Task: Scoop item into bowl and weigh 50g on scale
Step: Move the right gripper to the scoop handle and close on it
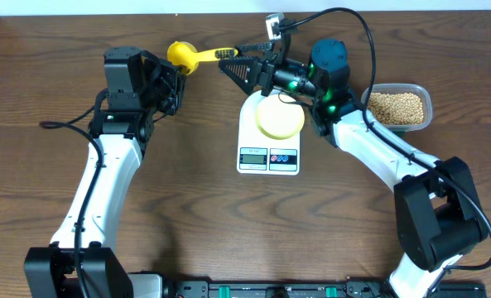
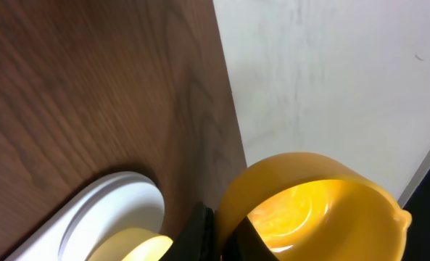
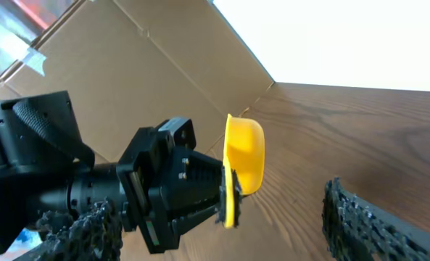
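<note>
Yellow scoop [image 1: 197, 55] gripped at cup end by shut left hand [image 1: 177, 73]. Handle is pointed right, into wide-open, empty right hand [image 1: 233, 59]. Beans [image 1: 394, 106] far right in clear container [image 1: 427, 103]; bowl [image 1: 280, 120] on scale [image 1: 268, 156].

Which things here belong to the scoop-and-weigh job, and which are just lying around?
Job in hand:
beans in the clear container
yellow scoop
pale-yellow bowl
scale

Just lying about:
cardboard beyond the table edge
</note>
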Available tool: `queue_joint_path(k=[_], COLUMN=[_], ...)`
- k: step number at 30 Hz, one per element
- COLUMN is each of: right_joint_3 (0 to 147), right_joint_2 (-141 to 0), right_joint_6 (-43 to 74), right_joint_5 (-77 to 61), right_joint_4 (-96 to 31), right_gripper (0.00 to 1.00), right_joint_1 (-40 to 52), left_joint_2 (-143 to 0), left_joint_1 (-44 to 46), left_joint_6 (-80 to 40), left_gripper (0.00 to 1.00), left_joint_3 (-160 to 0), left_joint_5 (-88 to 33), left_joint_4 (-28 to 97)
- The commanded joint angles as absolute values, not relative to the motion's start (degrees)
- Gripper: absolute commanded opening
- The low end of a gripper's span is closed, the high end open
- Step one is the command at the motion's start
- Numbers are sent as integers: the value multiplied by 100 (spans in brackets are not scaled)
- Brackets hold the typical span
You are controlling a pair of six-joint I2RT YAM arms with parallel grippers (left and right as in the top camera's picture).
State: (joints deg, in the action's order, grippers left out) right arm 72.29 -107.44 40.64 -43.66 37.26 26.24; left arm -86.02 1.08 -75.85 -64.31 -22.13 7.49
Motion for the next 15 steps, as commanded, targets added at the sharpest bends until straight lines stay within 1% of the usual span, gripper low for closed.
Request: queue_joint_path(k=[1, 5, 12, 15], right_joint_3=[7345, 7345, 7345, 7345], right_joint_2=[-10803, -10803, -10803, -10803], right_joint_6=[4136, 4217, 4215, 4215], right_joint_5=[-4145, -4132, -4062, -4062], right_joint_4=[3844, 4169, 4095, 4093], right_gripper=[88, 85, 77, 69], right_joint_1=[2711, 2803, 2816, 2816], left_joint_2=[-8519, -8519, -8519, -8519], left_joint_1=[152, 268, 467, 471], left_joint_6=[-8025, -7933, -7940, -7937], left_gripper=[8, 8, 8, 8], left_joint_3=[-6473, -6473, -6473, -6473], left_joint_5=[-2161, -2161, -2158, -2158], left_joint_4=[731, 722, 720, 720])
